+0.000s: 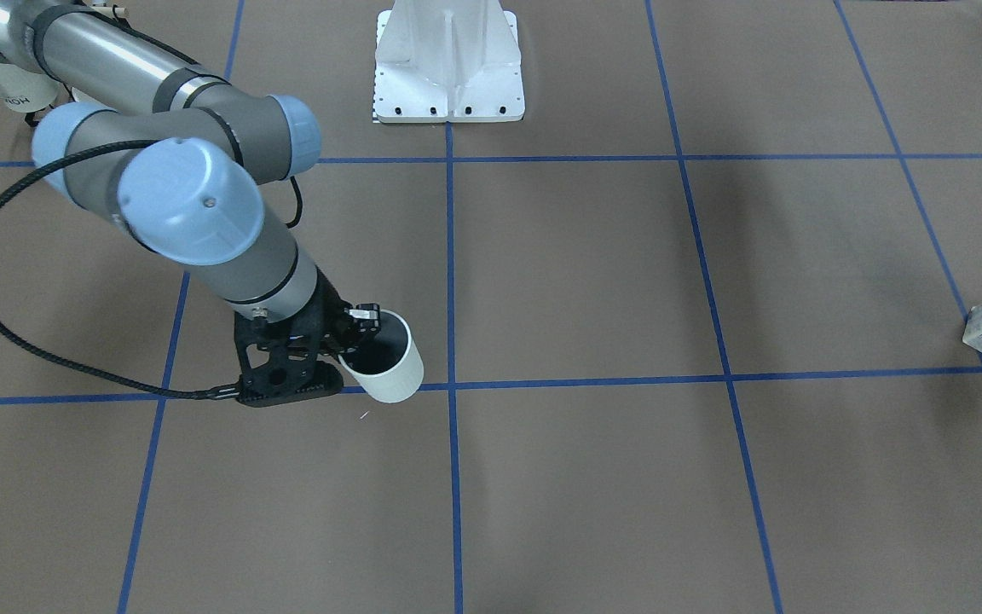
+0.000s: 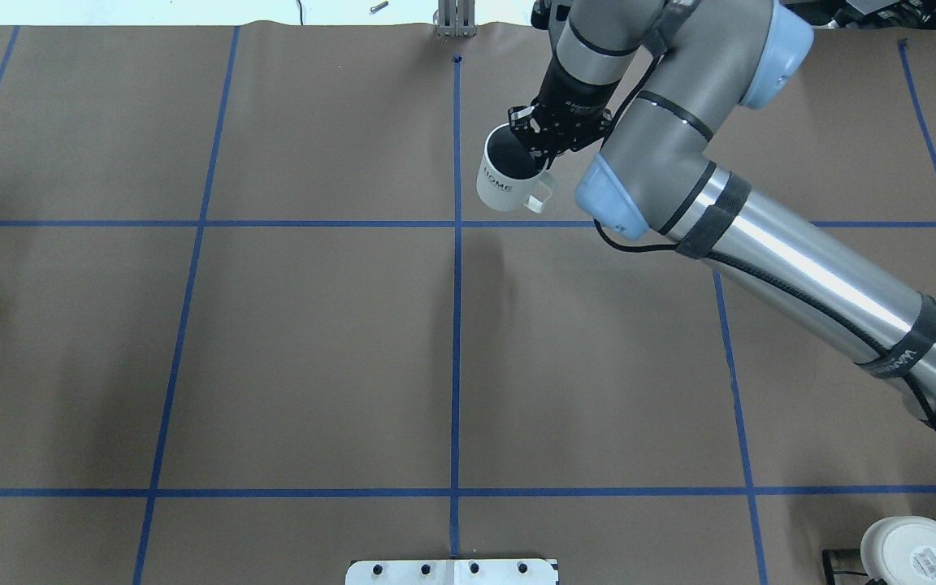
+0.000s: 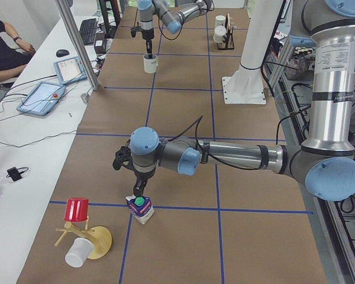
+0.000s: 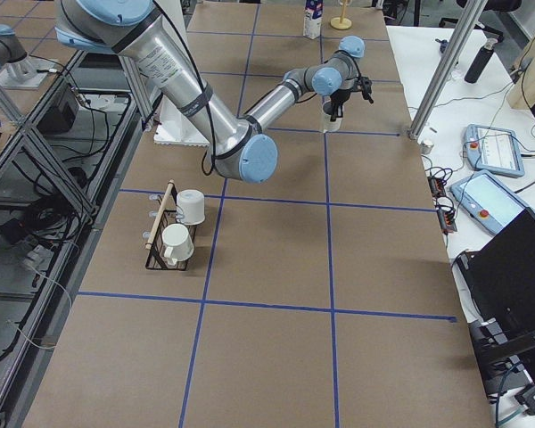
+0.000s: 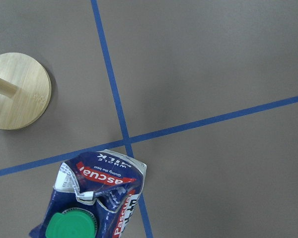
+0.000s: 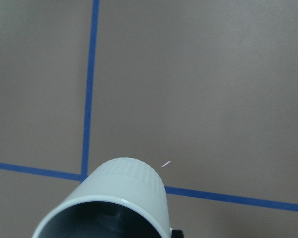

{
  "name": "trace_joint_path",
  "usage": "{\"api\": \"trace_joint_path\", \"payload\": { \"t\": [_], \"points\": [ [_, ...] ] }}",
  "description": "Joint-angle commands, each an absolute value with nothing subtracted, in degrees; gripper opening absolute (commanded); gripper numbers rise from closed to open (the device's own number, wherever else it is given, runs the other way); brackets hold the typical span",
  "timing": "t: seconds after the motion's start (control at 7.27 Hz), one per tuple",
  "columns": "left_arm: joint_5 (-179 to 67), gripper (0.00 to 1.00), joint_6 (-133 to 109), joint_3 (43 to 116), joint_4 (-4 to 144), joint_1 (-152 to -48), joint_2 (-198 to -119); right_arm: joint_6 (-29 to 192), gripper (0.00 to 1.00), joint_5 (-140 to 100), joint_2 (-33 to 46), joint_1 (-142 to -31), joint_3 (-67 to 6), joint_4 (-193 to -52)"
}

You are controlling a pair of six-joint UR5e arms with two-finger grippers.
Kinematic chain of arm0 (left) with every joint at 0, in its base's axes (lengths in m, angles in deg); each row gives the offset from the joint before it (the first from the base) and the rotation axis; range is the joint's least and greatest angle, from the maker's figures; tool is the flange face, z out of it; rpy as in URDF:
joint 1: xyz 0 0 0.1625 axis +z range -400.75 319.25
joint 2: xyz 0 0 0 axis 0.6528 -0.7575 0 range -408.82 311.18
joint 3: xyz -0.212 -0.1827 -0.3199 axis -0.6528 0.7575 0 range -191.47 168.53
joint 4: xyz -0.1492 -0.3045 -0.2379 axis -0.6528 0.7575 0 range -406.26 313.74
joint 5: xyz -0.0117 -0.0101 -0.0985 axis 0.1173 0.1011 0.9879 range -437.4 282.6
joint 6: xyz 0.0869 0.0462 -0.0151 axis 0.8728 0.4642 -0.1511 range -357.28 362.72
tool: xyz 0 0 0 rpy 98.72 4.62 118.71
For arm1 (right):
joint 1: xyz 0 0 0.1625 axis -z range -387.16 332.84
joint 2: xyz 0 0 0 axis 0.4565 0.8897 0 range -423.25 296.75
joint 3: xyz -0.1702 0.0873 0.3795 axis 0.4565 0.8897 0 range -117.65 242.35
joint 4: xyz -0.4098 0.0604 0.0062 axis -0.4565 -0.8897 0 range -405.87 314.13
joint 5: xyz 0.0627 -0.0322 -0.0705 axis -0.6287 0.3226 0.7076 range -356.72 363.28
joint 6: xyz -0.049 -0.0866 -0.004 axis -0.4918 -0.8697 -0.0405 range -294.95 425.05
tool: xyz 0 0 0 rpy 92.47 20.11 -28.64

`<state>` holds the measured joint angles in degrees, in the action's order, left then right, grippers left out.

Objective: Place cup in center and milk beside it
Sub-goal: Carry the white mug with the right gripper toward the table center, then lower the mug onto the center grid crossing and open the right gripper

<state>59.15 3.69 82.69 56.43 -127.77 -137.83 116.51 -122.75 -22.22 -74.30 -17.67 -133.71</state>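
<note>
The cup (image 2: 509, 175) is a white mug with a squared handle, a dark inside and faint "HOME" lettering on its side. My right gripper (image 2: 535, 146) is shut on its rim, one finger inside and one outside. The cup (image 1: 384, 367) is upright in the air above the table, beside the centre blue line; it also shows in the right wrist view (image 6: 114, 198). The milk (image 3: 141, 208) stands upright at the table's left end on a tape crossing, green cap up (image 5: 97, 198). My left gripper (image 3: 139, 192) hangs just above its cap; I cannot tell whether it is open.
A wooden cup stand (image 3: 86, 236) with a red cup and a white cup stands near the milk; its round base (image 5: 17, 91) shows in the left wrist view. A black rack (image 4: 169, 232) with two white cups stands at the right end. The white robot base plate (image 1: 448, 94) is at mid table.
</note>
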Motion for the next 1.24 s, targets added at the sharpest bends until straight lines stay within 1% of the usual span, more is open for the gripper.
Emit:
{"api": "trace_joint_path", "payload": {
  "t": [0.0,0.28,0.41,0.55,0.69,0.96,1.1],
  "points": [
    [59.09,0.99,3.60,82.05,56.84,-127.42,-137.94,119.01,0.00,-117.77,-22.74,-69.19,-17.11,-133.14],
    [59.18,0.99,3.60,82.13,56.92,-127.41,-138.12,118.93,0.00,-117.30,-22.74,-68.30,-16.93,-132.97],
    [59.18,0.99,3.60,82.13,56.92,-127.41,-138.12,119.62,0.16,-116.78,-22.82,-68.30,-16.50,-132.88],
    [59.18,0.99,3.60,82.13,56.92,-127.41,-138.20,121.37,0.57,-115.03,-23.17,-68.30,-15.10,-130.71],
    [59.09,0.99,3.51,82.13,56.92,-127.41,-138.29,123.30,0.99,-114.84,-23.17,-68.47,-14.82,-128.16],
    [59.09,0.99,4.12,82.48,57.01,-127.41,-139.34,124.02,1.00,-116.41,-24.40,-71.00,-16.56,-128.39],
    [58.74,0.99,4.82,82.49,56.92,-127.50,-140.91,124.28,1.00,-121.73,-23.53,-75.63,-18.32,-129.36]
  ]
}}
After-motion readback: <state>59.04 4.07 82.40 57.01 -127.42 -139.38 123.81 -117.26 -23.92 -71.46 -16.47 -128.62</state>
